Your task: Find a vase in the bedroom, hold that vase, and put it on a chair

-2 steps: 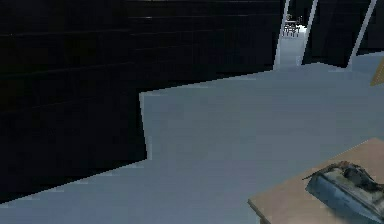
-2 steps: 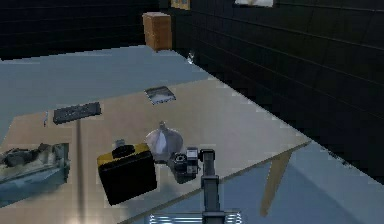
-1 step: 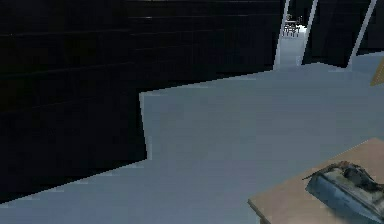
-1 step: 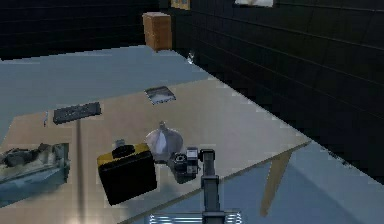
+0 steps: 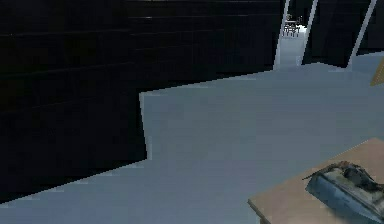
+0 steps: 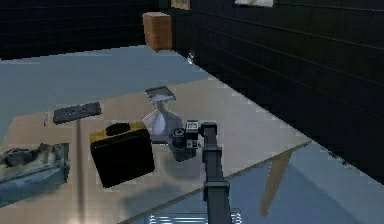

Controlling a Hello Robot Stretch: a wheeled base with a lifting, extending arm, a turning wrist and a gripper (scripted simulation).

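Arm side view, centre: my gripper (image 6: 179, 142) is by the pale vase (image 6: 159, 119) on the table (image 6: 245, 122), can't tell if it holds anything, so lift straight up slowly.

The vase (image 6: 160, 118) is pale grey, with a flared mouth, narrow neck and broader body. It stands upright on the tan table (image 6: 250, 130), beside a black box (image 6: 122, 158).
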